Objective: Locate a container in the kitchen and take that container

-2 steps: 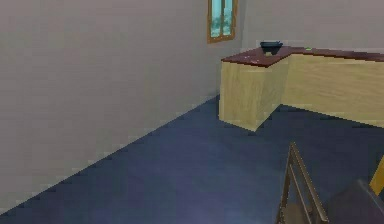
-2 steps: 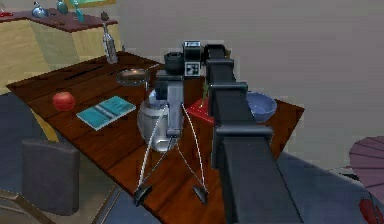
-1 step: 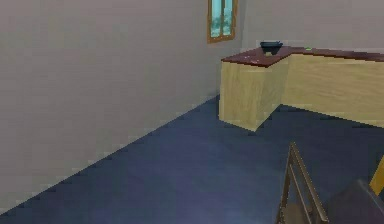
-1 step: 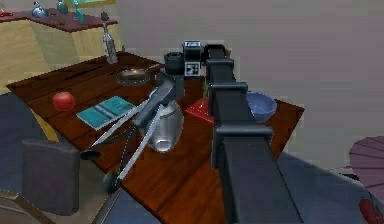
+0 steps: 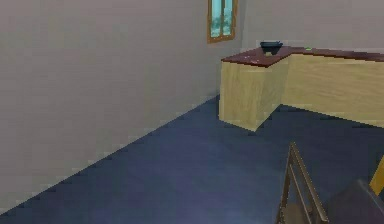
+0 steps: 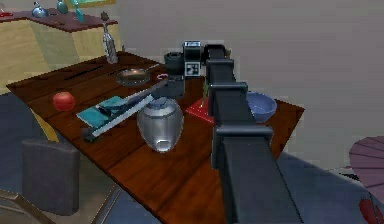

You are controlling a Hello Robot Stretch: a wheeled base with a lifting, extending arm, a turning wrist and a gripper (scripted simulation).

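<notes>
Glossy dark wooden table (image 6: 125, 150), shiny metal vessel (image 6: 160, 125), pale wooden counter (image 5: 250, 92)

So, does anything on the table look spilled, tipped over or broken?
Nothing stands out. On the wooden table the bottle, the silver pot and the blue bowl all stand upright, and I see no spill or damage.

Open floor (image 5: 170, 160) is stretching through the forward view's middle. A wall (image 5: 90, 80) is bounding it on the left, an L-shaped worktop (image 5: 250, 95) is closing off the back, and a chair (image 5: 305, 195) is standing at the lower right. In the arm side view the arm (image 6: 240, 140) is reaching across a crowded worktop (image 6: 190, 178). A pot (image 6: 160, 125) is sitting just left of the arm and a bowl (image 6: 262, 105) just right, with flat things lying by the pincer (image 6: 145, 98). A teal folder and a grey rail are lying between the pot and an apple (image 6: 64, 100).
</notes>
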